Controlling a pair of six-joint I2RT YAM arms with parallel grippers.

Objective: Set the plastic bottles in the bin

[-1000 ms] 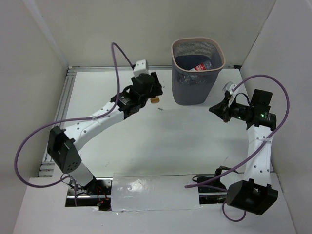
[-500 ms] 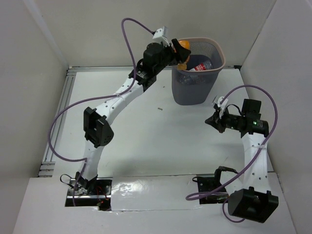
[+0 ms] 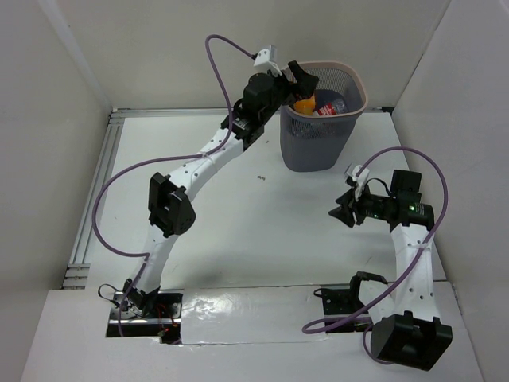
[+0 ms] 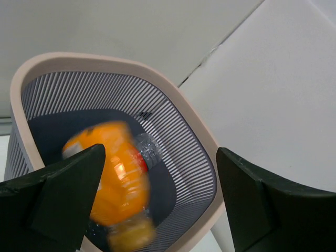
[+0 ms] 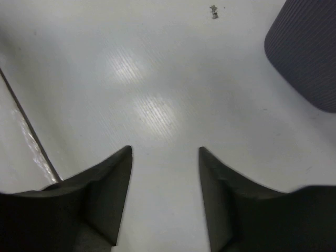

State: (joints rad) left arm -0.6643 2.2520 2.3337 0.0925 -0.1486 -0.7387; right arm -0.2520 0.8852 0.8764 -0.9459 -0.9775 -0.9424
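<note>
Left fingers (image 4: 58,194) splayed wide over the bin (image 4: 178,142) so my orange bottle (image 4: 118,178) falls in; right gripper (image 5: 165,152) parted, empty.

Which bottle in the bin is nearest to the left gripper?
The orange bottle, blurred, just beneath the open left gripper; the clear bottle with the red label lies farther across the bin.

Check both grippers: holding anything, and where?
Nothing held. Left gripper open over the grey mesh bin, orange plastic bottle loose inside; right gripper open, empty.
</note>
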